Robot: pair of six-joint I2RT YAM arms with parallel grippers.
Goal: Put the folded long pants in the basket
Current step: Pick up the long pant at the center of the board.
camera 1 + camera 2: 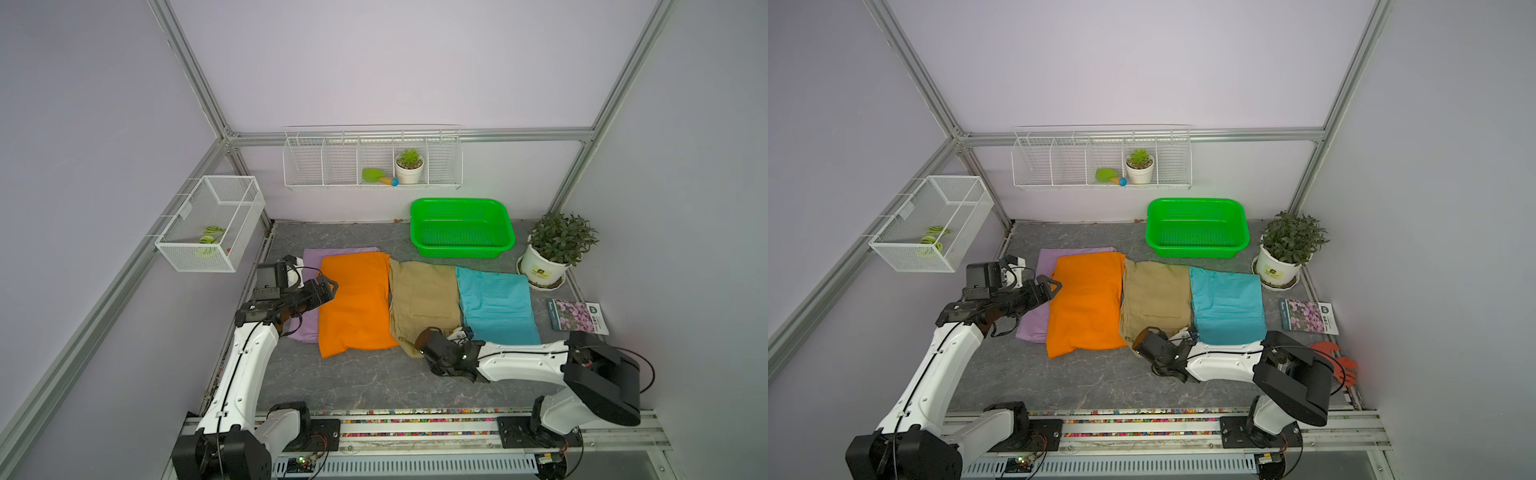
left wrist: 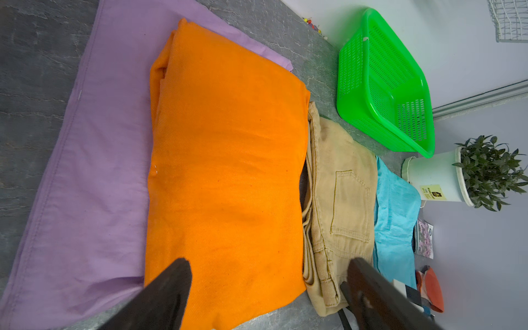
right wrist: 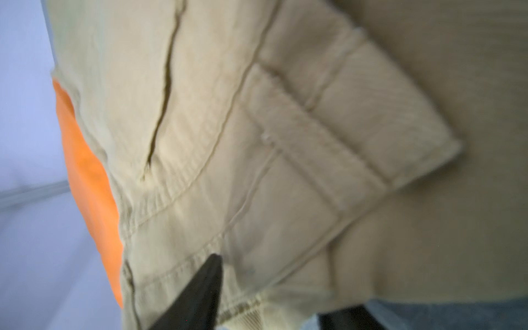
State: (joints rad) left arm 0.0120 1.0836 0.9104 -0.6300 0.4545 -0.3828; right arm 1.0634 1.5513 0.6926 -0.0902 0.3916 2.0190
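Four folded long pants lie in a row on the grey table: lilac (image 1: pixel 309 266), orange (image 1: pixel 357 307) overlapping it, khaki (image 1: pixel 424 295) and teal (image 1: pixel 496 307). The green basket (image 1: pixel 459 250) stands empty behind the khaki and teal ones. My left gripper (image 2: pixel 268 263) is open and hovers over the left side of the orange pants (image 2: pixel 228 160). My right gripper (image 3: pixel 280 285) is low at the near corner of the khaki pants (image 3: pixel 285 143). One finger lies on top of the cloth, the other under the fold, and it is closing on that edge.
A potted plant (image 1: pixel 552 253) stands right of the basket, with a flower booklet (image 1: pixel 577 316) in front of it. A red object (image 1: pixel 1337 361) lies by the right arm's elbow. White wire baskets hang on the left wall (image 1: pixel 212 224) and back wall (image 1: pixel 372 162).
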